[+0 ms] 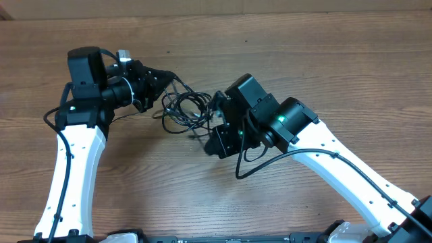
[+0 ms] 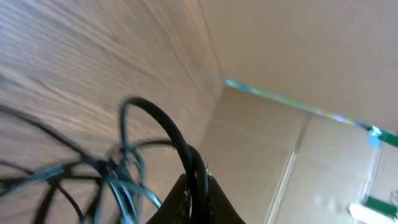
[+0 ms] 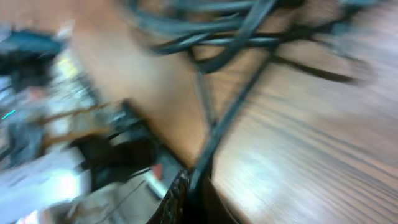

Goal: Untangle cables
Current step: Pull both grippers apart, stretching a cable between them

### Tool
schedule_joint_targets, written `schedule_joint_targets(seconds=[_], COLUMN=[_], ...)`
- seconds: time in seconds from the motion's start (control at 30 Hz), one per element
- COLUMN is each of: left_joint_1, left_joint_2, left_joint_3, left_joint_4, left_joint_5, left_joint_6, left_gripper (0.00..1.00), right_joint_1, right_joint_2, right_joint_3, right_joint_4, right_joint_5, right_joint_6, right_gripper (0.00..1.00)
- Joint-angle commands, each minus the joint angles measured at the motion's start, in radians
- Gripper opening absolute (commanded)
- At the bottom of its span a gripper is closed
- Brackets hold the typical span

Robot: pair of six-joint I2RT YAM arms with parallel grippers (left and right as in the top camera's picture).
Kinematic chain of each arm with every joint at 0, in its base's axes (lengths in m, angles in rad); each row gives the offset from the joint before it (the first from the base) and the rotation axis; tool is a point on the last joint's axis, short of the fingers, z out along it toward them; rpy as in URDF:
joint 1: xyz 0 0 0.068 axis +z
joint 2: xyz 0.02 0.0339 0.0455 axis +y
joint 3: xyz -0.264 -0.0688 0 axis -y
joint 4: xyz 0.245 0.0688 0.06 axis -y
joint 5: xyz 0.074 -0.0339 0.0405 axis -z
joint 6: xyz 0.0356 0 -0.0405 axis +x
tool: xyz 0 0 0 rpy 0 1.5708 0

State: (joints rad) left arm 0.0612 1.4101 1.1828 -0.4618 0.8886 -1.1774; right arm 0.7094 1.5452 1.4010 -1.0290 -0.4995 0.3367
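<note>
Cables (image 1: 185, 108), thin black flexible cords, hang in one loose tangle above the brown wood-grain table (image 1: 324, 54), between my two grippers. Nearest me, the right gripper (image 1: 209, 127) is at the tangle's right edge and looks clamped on a strand, though its wrist view is blurry. The tangle runs up-left from there. Farther off, the left gripper (image 1: 165, 79) pinches a loop at the upper-left edge. Count: one tangle, two grippers, both touching it. I can't count the separate cords.

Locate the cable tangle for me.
In the overhead view, the cable tangle sits just left of centre, strung between the left gripper and the right gripper.
</note>
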Motion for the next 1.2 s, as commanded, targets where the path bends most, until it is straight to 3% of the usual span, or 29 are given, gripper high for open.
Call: schedule_joint_targets(seconds=[0.0,0.07,0.17,0.3,0.57,0.67,0.73,0.97,1.17], left_joint_1=[0.003,0.004,0.042,0.112,0.208,0.275,0.358,0.545,0.6], left_joint_2=[0.002,0.002,0.002,0.002,0.002,0.002,0.002,0.002,0.002], left_joint_3=[0.018,0.018,0.018,0.018,0.018,0.018,0.018,0.018,0.018], left_joint_4=[0.011,0.01,0.035,0.116,0.124,0.131,0.13,0.117,-0.025], left_joint_5=[0.211,0.256,0.324,0.397,0.36,0.331,0.298,0.199,0.105], left_joint_6=[0.034,0.082,0.116,0.116,0.232,0.236,0.239,0.278,0.377], left_gripper=[0.05,0.04,0.04,0.04,0.04,0.04,0.04,0.04,0.04], right_joint_1=[0.002,0.002,0.002,0.002,0.001,-0.026,-0.077,-0.268,-0.396], right_joint_2=[0.003,0.004,0.004,0.004,0.004,0.004,0.004,0.004,0.004], right_joint_3=[0.012,0.012,0.012,0.012,0.012,0.012,0.012,0.012,0.012], right_joint_4=[-0.018,-0.046,-0.199,-0.364,-0.418,-0.512,-0.577,-0.583,-0.571], right_joint_5=[0.317,0.445,0.745,0.92,1.023,1.096,1.119,1.101,1.101], right_joint_6=[0.153,0.235,0.473,0.641,0.665,0.751,0.813,0.819,0.819], right_gripper=[0.04,0.04,0.04,0.04,0.04,0.04,0.04,0.04,0.04])
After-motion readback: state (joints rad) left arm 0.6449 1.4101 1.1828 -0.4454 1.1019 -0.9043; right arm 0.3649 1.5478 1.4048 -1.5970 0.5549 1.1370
